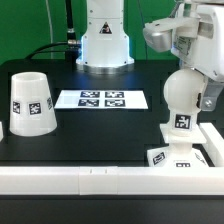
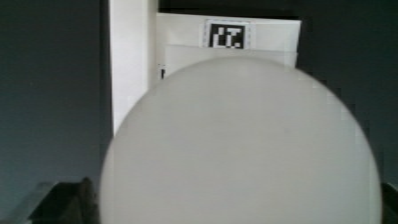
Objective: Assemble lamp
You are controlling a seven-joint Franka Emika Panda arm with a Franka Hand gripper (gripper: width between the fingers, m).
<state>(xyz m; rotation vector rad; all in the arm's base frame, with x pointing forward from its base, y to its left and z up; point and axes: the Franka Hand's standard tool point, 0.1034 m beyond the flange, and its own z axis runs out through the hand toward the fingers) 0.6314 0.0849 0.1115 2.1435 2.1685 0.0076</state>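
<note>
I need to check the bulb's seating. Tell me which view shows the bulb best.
The exterior view. It shows the whole bulb upright, its marked neck on the base, with the hand at it. The wrist view shows mostly the bulb's rounded surface, with only part of its seating behind it.

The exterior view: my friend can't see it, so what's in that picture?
A robot hand is around a white ball bulb standing on a square base on a black table. A white cup-like shade stands apart at the exterior view's left, with the marker board between them.
</note>
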